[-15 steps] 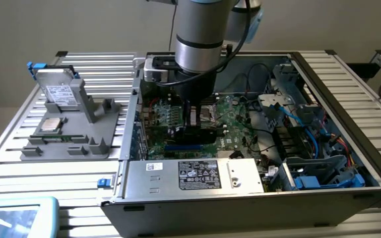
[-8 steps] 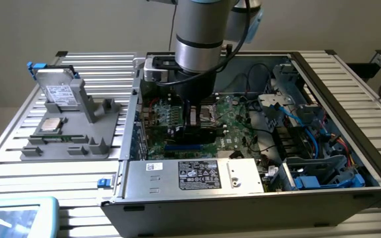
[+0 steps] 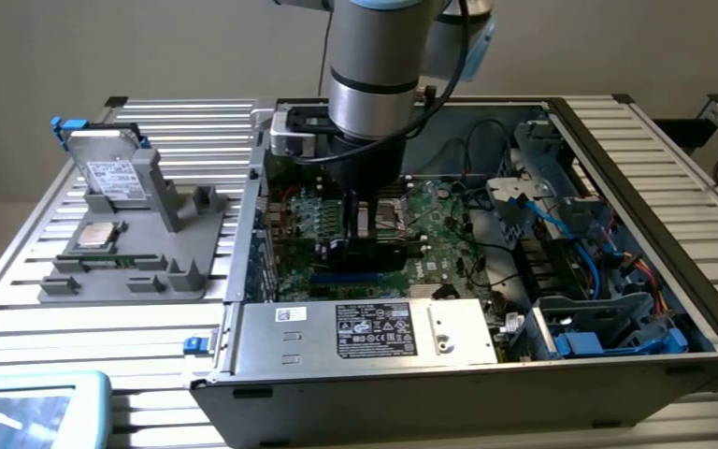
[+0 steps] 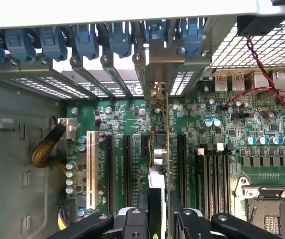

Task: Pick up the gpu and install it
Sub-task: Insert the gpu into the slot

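Exterior view, from its left. Slatted worktop (image 3: 35, 309). On it is a grey fixture (image 3: 135, 281) with a silver hard drive (image 3: 112, 178) standing upright, white label facing out. A processor chip (image 3: 94, 237) lies flat just in front of the drive. A blue-rimmed screen (image 3: 29, 388) sits at the near corner.

Centre: open computer case (image 3: 459, 402), motherboard (image 3: 440, 220) exposed. The power supply (image 3: 372, 329), with its black label, runs along the near wall. My arm (image 3: 378, 65) comes straight down into the case. My tool (image 3: 362, 224) hangs low over the board, with the gpu (image 3: 366, 254) below it, dark face showing.

The exterior view's right: blue cables (image 3: 590, 253) loop through the drive bay end of the case.

Wrist view: the gpu (image 4: 167, 139) shows edge-on as a thin upright line running away from my tool (image 4: 161, 204) toward the rear slot openings. My fingers (image 4: 147, 199) are drawn in on either side of the card and clamp it between them. The card stands in line with the expansion slots, between a black slot (image 4: 132, 164) and the memory slots (image 4: 217, 169). Whether its lower edge is seated I cannot tell. A white slot (image 4: 90, 167) and a yellow braided cable (image 4: 45, 147) lie on one side of the card. The processor socket (image 4: 269, 206) and a red-and-black twisted wire (image 4: 261, 74) lie on the other. Blue latches (image 4: 85, 40) line the rear wall above the slot covers.
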You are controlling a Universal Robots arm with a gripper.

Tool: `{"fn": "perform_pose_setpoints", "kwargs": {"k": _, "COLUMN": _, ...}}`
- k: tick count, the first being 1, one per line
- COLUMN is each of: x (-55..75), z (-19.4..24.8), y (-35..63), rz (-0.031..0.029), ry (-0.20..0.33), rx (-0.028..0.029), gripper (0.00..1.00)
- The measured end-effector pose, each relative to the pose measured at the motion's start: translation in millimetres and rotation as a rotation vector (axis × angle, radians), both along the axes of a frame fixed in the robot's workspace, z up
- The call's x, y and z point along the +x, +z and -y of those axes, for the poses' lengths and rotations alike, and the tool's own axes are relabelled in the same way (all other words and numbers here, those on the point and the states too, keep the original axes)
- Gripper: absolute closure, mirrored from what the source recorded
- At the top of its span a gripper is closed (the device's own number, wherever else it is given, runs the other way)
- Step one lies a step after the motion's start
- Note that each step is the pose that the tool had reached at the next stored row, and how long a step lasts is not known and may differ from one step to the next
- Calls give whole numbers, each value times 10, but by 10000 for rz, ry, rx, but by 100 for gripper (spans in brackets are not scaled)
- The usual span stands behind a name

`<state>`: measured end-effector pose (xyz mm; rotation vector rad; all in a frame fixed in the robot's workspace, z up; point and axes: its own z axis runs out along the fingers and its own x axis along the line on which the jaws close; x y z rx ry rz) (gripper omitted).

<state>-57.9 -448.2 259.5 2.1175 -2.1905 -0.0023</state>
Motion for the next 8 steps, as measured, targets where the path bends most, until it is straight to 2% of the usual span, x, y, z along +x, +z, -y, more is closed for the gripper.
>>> {"fn": "perform_pose_setpoints", "kwargs": {"k": 8, "x": -7, "z": -17, "y": -19, "rz": 0, "ry": 0, "rx": -2, "gripper": 73}}
